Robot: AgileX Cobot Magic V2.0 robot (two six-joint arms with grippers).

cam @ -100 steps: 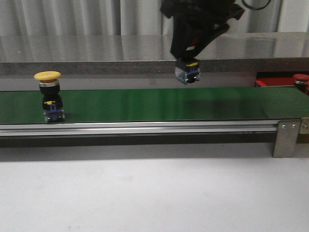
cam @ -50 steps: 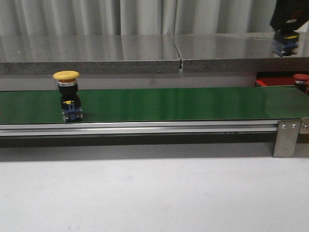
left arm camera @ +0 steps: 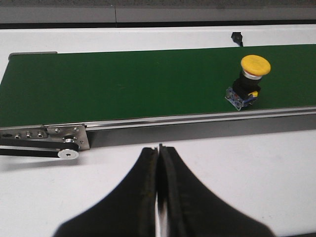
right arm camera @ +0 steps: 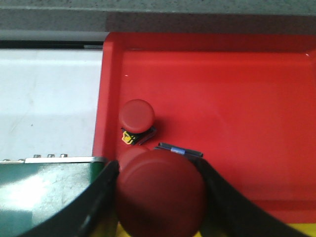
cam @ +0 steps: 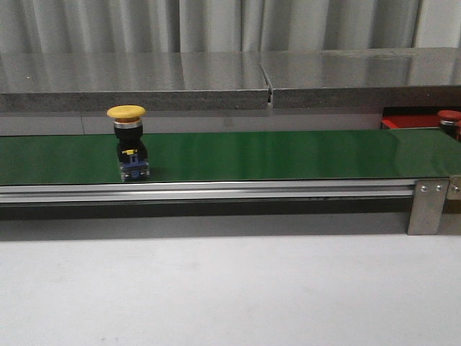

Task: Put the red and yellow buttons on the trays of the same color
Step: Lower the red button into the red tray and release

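A yellow button (cam: 127, 144) stands upright on the green belt (cam: 288, 155), left of its middle; the left wrist view also shows this yellow button (left arm camera: 249, 81). My left gripper (left arm camera: 159, 148) is shut and empty over the white table, on the near side of the belt. My right gripper (right arm camera: 159, 170) is shut on a red button (right arm camera: 160, 195) above the red tray (right arm camera: 237, 94). A second red button (right arm camera: 137, 118) stands on that tray, near its edge. In the front view the red tray (cam: 400, 122) and a red button (cam: 448, 117) show at the far right; neither gripper does.
A grey stone ledge (cam: 216, 79) runs behind the belt. The belt's metal rail and end bracket (cam: 425, 205) stand toward the table's front. A belt pulley (left arm camera: 68, 154) sits at the other end. A yellow strip (right arm camera: 301, 230) borders the red tray.
The yellow button has ridden the belt to the right. My right gripper, carrying the red button, moved right and out of the front view.
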